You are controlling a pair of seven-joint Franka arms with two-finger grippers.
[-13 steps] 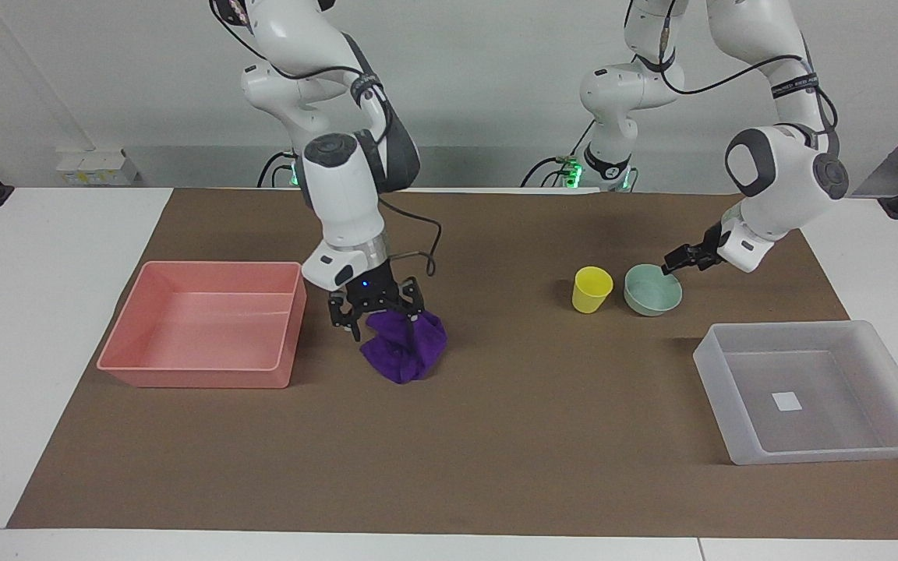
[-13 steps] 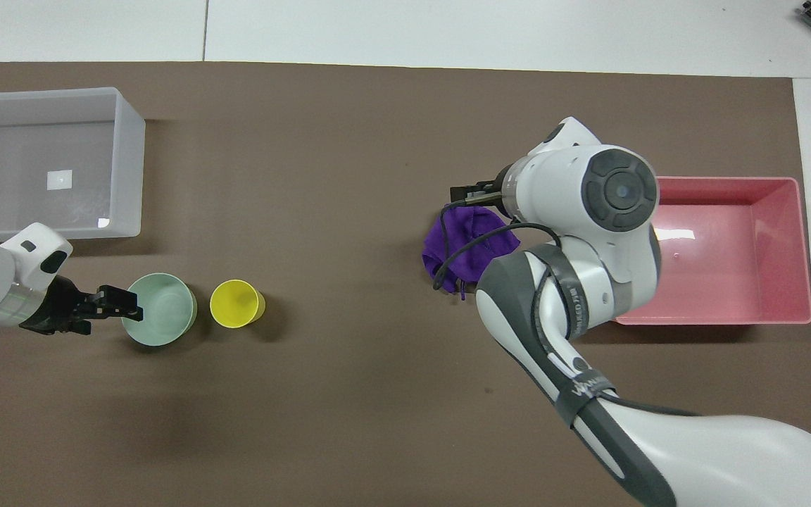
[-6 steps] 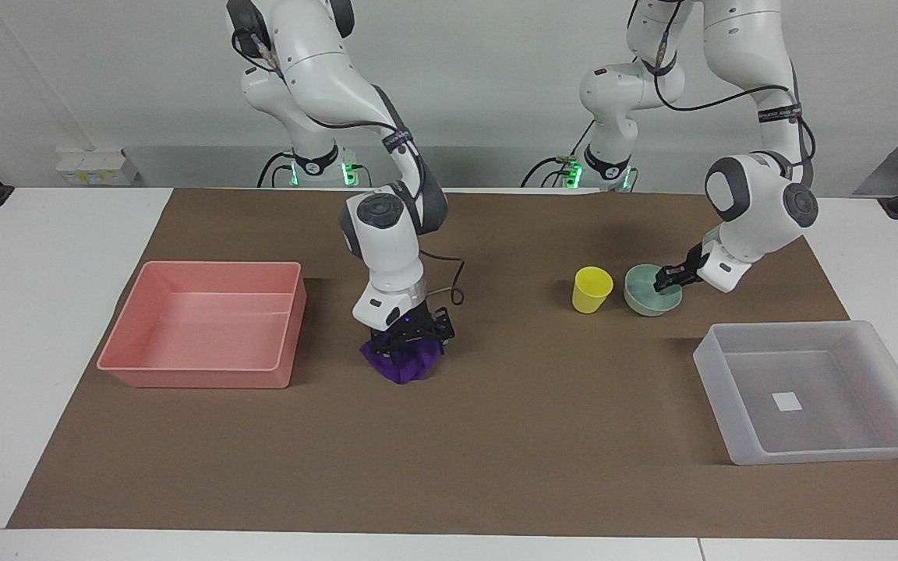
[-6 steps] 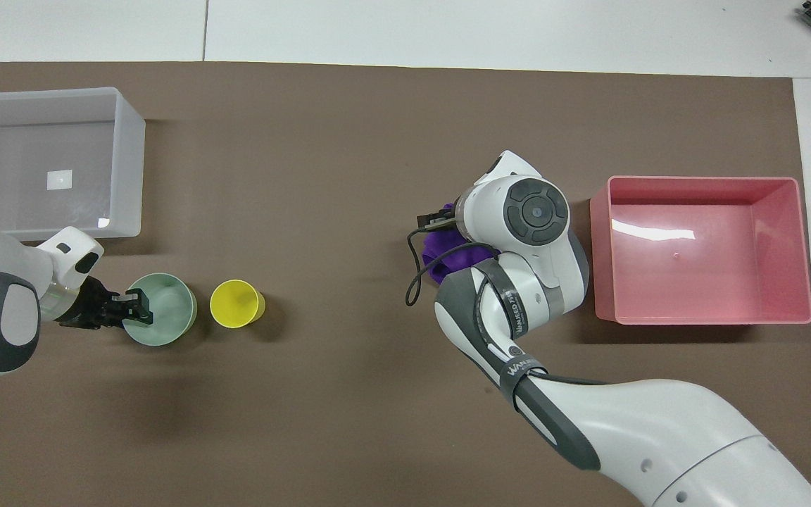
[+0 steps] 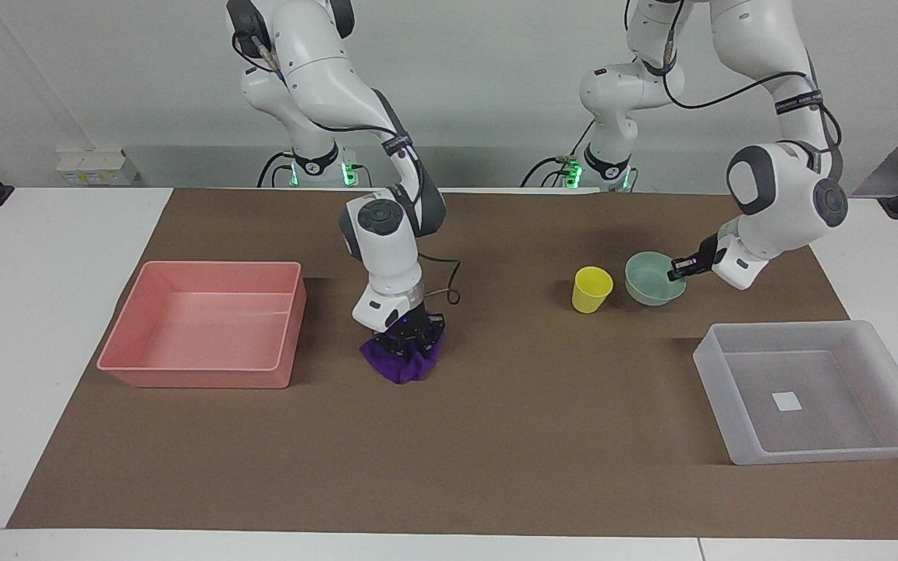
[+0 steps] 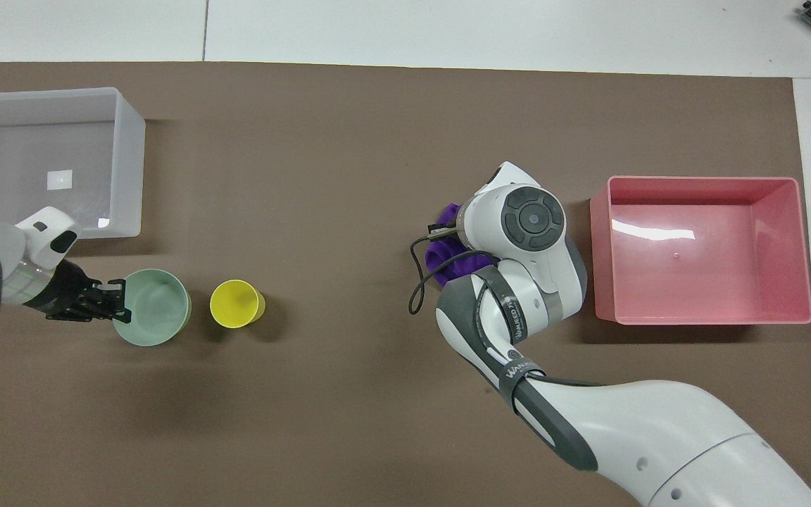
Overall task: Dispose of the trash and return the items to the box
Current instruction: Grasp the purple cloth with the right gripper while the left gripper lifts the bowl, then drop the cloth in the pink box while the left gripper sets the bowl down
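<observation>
The purple cloth wad [image 5: 402,366] lies on the brown mat beside the pink tray; in the overhead view the cloth [image 6: 448,255] is mostly hidden under the arm's wrist. My right gripper [image 5: 411,336] is pressed down into it and closing on it. The mint-green bowl [image 5: 652,282] is held by its rim in my shut left gripper [image 5: 679,268], a little above the mat and slightly tilted. The bowl [image 6: 155,311] and left gripper [image 6: 117,308] also show from overhead. The yellow cup [image 5: 592,288] stands upright beside the bowl. The frosted box [image 5: 718,374] holds nothing.
The pink tray [image 5: 199,375] sits toward the right arm's end of the table and holds nothing. The box [image 6: 129,162] sits toward the left arm's end, farther from the robots than the bowl and the cup [image 6: 236,304].
My right gripper came down onto the cloth and is closing on it. My left gripper reached the bowl's rim, closed on it and raised the bowl slightly, away from the cup.
</observation>
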